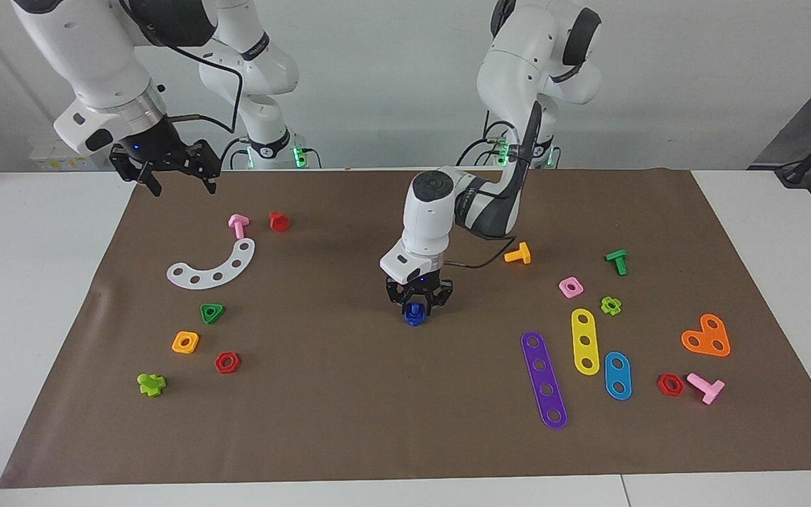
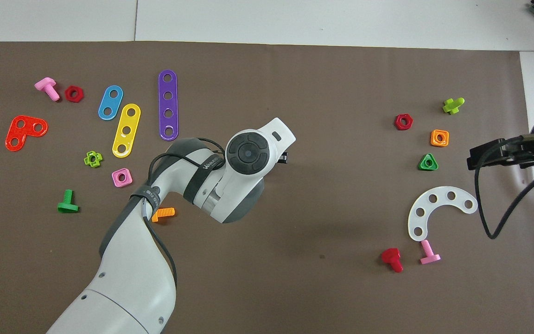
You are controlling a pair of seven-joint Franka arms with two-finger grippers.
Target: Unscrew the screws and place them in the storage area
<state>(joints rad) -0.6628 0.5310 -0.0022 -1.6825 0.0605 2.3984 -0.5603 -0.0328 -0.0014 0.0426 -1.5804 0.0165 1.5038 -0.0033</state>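
At the middle of the brown paper mat (image 1: 349, 422) on the worktop (image 1: 32, 296), the left gripper (image 1: 417, 304) points straight down and is closing around the dark-blue screw (image 1: 414, 315), not yet holding it. The lower end of the screw shows just under the fingertips and is at or just above the mat; I cannot tell if it touches. No nut is seen around the stem, so I judge that the unscrewing part is finished or nearly finished and the carrying is still to come. In the overhead view the arm hides the screw fully.

The storage area (image 1: 198, 320) is the patch toward the right arm's end of the table, with the white curved strip (image 1: 212, 267), the green triangle nut (image 1: 212, 313), the orange square nut (image 1: 185, 342) and the red hexagon nut (image 1: 227, 362). It lies well apart from the screw.

To do this well, the grip should stay firm, because the piece is small and smooth plastic and may turn or slip. Lift it clear before moving sideways, so the stem does not drag on the paper. Choose a bare place between the nuts, lower until the screw rests, then release.

The right gripper (image 1: 166, 172) waits over the middle of the mat's right side, its fingers spread wide and holding nothing.
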